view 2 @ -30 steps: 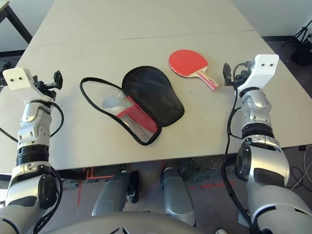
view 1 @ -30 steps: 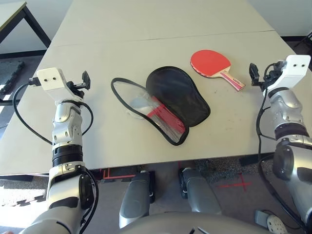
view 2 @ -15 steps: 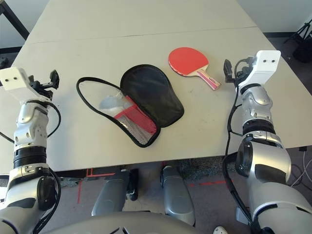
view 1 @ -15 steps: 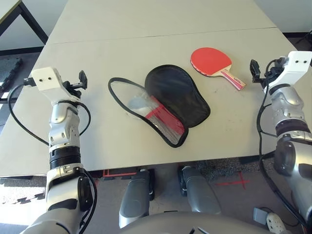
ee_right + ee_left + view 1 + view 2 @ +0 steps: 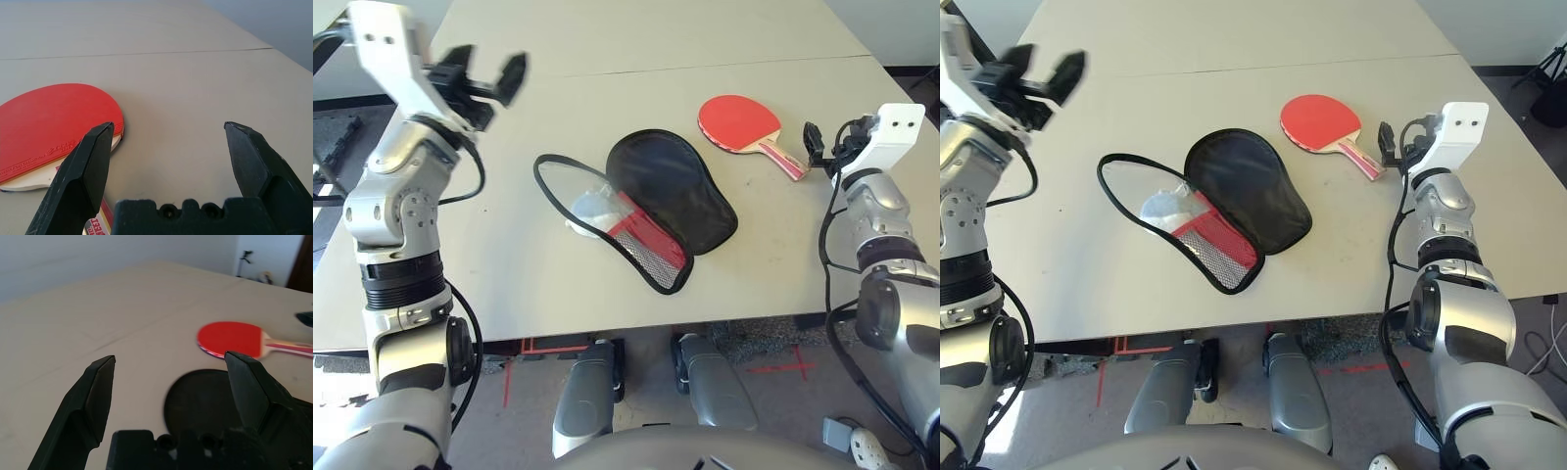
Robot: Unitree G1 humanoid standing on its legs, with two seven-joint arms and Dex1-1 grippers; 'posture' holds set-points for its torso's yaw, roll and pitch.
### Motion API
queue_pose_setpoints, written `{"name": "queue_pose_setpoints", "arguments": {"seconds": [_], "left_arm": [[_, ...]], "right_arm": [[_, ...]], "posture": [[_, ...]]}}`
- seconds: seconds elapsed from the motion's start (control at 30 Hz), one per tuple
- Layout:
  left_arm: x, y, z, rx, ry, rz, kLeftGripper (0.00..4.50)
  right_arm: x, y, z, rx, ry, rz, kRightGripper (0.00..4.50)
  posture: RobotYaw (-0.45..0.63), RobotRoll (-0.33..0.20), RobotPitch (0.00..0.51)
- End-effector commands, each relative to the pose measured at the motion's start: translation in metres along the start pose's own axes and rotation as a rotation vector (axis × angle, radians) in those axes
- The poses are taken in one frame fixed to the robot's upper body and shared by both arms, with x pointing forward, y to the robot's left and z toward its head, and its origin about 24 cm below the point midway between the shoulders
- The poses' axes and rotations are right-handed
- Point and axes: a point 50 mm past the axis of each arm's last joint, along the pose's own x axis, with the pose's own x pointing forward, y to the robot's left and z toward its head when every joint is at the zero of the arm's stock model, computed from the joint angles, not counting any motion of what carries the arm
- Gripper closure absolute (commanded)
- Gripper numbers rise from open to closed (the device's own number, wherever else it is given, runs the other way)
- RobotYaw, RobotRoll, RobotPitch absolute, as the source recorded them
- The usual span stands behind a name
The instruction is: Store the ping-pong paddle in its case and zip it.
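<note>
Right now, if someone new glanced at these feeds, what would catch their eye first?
Probably the ping-pong paddle, its bright red face up on the far right of the table, with the open right end effector just beside its handle end. Next, the case lying unzipped and spread flat at the table's middle, black shell beside a red mesh-pocket panel. The left end effector is raised high at the far left, fingers open, holding nothing.

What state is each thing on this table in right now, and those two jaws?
Paddle: lying flat on the table, red face up, outside the case.
Case: unzipped, spread open, empty.
Left gripper: jaws open, raised, holding nothing.
Right gripper: jaws open, beside the paddle's handle, holding nothing.
</note>
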Motion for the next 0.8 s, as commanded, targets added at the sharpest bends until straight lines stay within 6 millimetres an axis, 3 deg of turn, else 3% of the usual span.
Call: {"name": "queue_pose_setpoints", "arguments": {"seconds": [0.03, 0.2, 0.4, 0.63, 0.8], "left_arm": [[0.0, -0.015, -0.006, -0.013, 0.072, -0.124, 0.0], [0.003, -0.025, -0.011, -0.033, 0.101, -0.191, 0.0], [0.01, -0.03, -0.018, -0.032, 0.114, -0.203, 0.0], [0.013, -0.032, -0.022, -0.031, 0.118, -0.209, 0.0], [0.013, -0.035, -0.026, -0.03, 0.118, -0.21, 0.0]], "right_arm": [[0.005, -0.001, 0.007, 0.013, 0.033, 0.007, 0.02], [0.015, -0.005, 0.022, -0.007, 0.097, -0.037, 0.02], [0.03, 0.003, 0.053, -0.132, 0.238, 0.065, 0.02], [0.037, 0.025, 0.066, -0.135, 0.48, 0.201, 0.02], [0.033, 0.034, 0.055, -0.183, 0.686, 0.231, 0.02]], "posture": [[0.05, 0.0, 0.164], [0.04, 0.0, 0.163], [0.03, 0.0, 0.154], [0.03, 0.0, 0.15], [0.04, 0.0, 0.152]]}}
